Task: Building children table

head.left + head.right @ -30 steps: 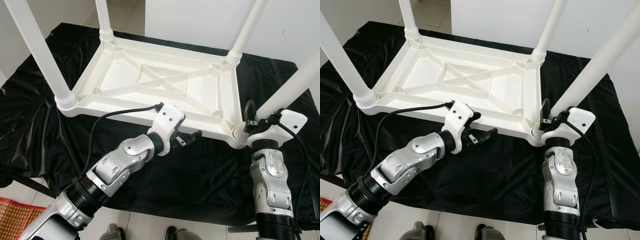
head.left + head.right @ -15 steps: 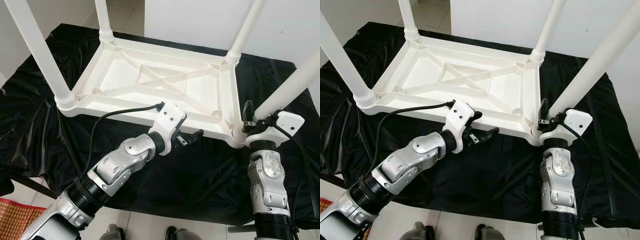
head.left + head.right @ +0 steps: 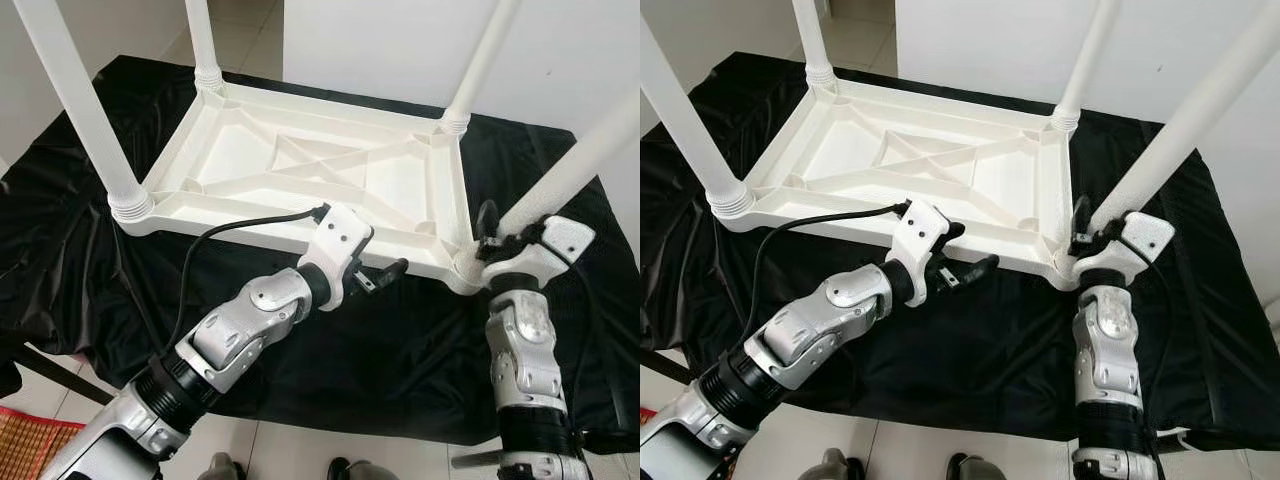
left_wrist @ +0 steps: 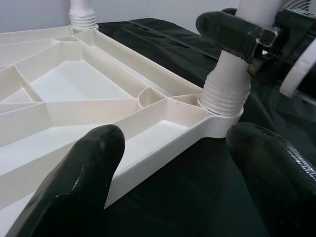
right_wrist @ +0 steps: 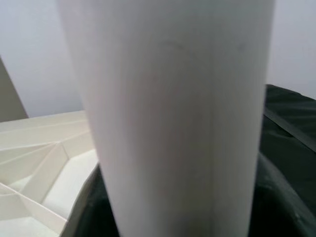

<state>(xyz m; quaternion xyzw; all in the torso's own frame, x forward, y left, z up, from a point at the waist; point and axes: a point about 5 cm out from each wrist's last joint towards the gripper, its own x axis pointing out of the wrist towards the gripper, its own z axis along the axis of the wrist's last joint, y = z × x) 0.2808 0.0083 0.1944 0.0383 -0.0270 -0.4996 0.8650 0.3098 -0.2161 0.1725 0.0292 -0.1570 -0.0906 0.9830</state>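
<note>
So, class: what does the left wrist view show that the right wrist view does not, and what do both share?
Left wrist view: the left gripper, fingers apart by the table's rim; the right gripper's black finger on the near white plastic leg; its ribbed socket.
Right wrist view: that leg's smooth shaft up close.
Both: the upturned white plastic tabletop's ribbed underside and the black cloth.

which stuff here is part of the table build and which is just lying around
Part of the job:
- upside-down white tabletop
- four white legs, including the near right leg
- right pincer, around that leg's base
- left pincer, open at the tabletop's near edge

Just there:
- black cloth
- woven mat
</note>
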